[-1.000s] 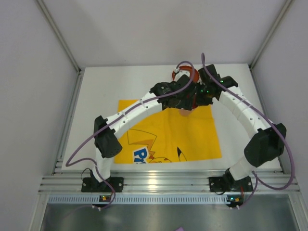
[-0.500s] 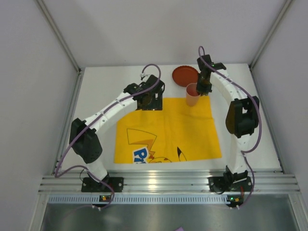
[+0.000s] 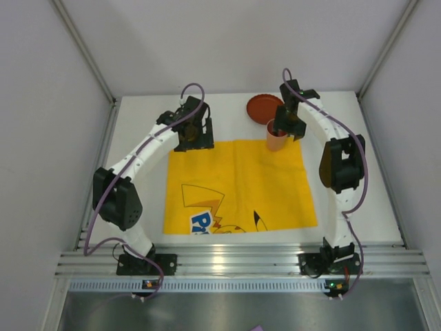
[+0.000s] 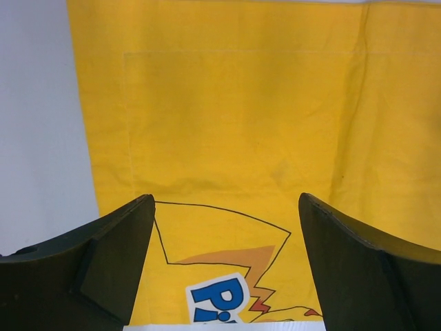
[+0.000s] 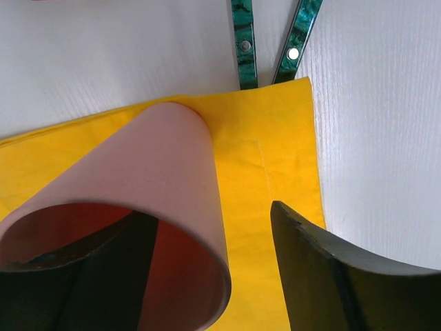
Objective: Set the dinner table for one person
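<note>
The pink cup (image 3: 276,140) stands upright on the far right corner of the yellow cartoon mat (image 3: 238,183), which lies on the white dinner table (image 3: 138,138). My right gripper (image 3: 284,126) hovers over the cup with its jaws open. In the right wrist view one finger reaches inside the cup (image 5: 148,200), and the other finger (image 5: 324,269) stands outside with a gap to the wall. My left gripper (image 3: 193,134) is open above the mat's far left corner. Only the mat (image 4: 227,124) shows between its fingers.
A red plate (image 3: 264,108) lies on the table just behind the cup. Two green-handled utensils (image 5: 242,41) lie on the table beyond the mat's edge in the right wrist view. Metal rails and grey walls bound the table.
My right gripper has opened and let go of the cup, which now stands on the mat's corner. The left arm has drawn back to the mat's far left corner.
</note>
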Robot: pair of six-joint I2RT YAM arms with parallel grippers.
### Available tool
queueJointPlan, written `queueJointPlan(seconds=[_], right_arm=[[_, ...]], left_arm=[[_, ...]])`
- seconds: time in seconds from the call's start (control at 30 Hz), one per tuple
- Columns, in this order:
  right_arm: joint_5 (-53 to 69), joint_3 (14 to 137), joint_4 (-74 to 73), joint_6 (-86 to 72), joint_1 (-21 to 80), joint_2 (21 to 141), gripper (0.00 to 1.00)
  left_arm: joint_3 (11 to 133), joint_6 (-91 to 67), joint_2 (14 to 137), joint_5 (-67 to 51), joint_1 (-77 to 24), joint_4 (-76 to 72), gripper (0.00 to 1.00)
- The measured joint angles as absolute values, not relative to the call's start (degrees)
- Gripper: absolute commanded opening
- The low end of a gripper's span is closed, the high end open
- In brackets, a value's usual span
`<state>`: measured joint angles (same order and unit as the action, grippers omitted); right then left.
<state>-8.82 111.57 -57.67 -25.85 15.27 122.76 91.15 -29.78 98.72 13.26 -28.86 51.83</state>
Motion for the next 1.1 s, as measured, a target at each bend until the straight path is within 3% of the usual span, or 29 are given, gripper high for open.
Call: queueJointPlan(seconds=[0.2,0.4,0.77,1.1], right_arm=[[-9.0,117.1,-61.5,-27.3,15.2,123.0,0.85],[-9.2,121.3,-62.6,-28.7,13.1,122.7,0.90],[-7.3,131.3,-60.7,-28.5,0.7,128.9,0.87],[-2.8,136.3,-58.7,-28.7,0.3,145.4,0.78]], left_arm=[[88.6,-27.9,98.7,10.2,-26.2,50.8,0.89],[86.1,-26.1,98.5,7.5,-23.8,50.5,0.89],[86.8,-26.0,98.1,6.7,-22.5,51.3,0.88],[99.0,-27.6,106.6,7.7,-21.9,54.6,0.87]])
